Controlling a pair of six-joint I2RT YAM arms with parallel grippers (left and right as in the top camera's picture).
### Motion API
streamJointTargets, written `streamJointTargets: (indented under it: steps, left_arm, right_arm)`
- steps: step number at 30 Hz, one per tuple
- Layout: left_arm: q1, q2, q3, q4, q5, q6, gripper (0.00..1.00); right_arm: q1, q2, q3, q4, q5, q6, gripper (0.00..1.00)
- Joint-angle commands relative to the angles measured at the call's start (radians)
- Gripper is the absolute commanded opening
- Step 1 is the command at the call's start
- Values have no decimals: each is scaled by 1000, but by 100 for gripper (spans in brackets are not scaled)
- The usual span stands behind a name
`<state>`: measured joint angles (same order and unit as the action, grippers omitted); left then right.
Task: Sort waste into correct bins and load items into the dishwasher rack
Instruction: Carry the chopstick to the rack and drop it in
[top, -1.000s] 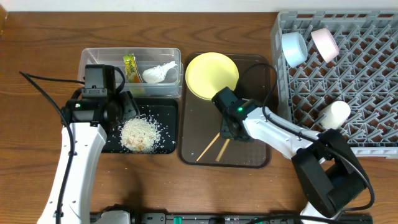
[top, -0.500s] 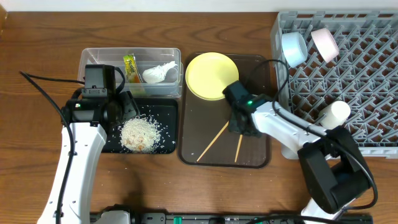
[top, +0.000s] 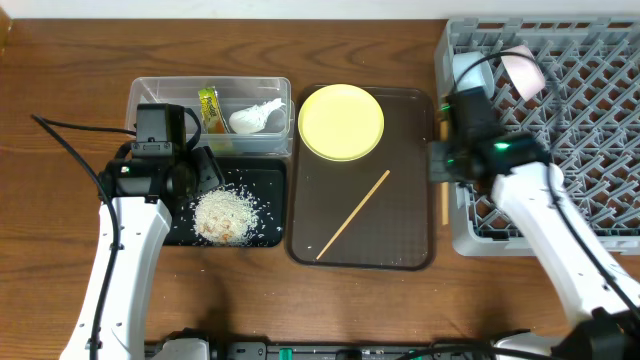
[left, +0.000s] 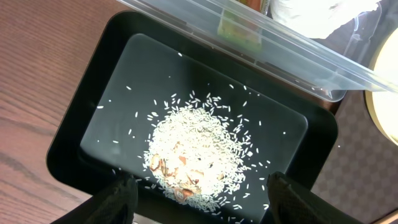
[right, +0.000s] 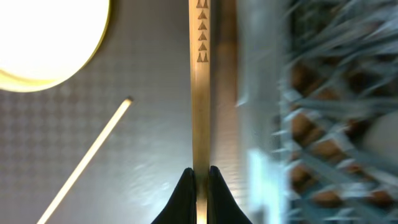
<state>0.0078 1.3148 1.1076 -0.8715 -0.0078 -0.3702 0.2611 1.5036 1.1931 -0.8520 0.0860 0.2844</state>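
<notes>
The right gripper (right: 199, 177) is clenched on a chopstick (right: 199, 93), its fingertips pinched around the middle. The stick runs along the brown tray's (top: 410, 235) right edge, in the gap between that tray and the rack (top: 590, 200) just right of it. The other chopstick (top: 352, 215) lies slantwise on the brown tray's middle, free of any grip. The plate (top: 341, 122) sits in the tray's far left corner. A pale cup (top: 522, 70) lies on its side in the rack, beyond the tray's far right corner.

Left of the brown tray stands the black tray (top: 270, 180), touching or nearly touching it, with the rice (top: 224, 215) heaped inside. The clear tub (top: 160, 95) sits behind the black tray, also left of the brown tray, and holds the wrapper (top: 209, 108) and the paper (top: 255, 116). The left gripper (left: 202, 199) hovers over the black tray, fingers spread wide and empty.
</notes>
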Motion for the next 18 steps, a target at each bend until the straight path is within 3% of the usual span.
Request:
streamJointTargets:
  steps: [1,4,14,15,16,18]
  left_arm:
    - [3,-2,9,-3,-19,-13,70]
    - [3,-2,9,-3,-19,-13,70]
    - [3,-2,9,-3,-19,-13,70]
    - [3,-2,9,-3,-19,-13,70]
    - [3,-2,9,-3,-19,-13,70]
    - [3,-2,9,-3,-19,-13,70]
  right_arm:
    - [-74,8,4,0,-18,-196,1]
    - [-121,35,4,12,-23,-261,1]
    - [-171,120,3,45,-8,-256,2]
    - [-171,122,4,49,-8,-256,7]
    - [-171,123,4,55,-8,-256,22]
    - [-170,118,5,81,-8,-256,34]
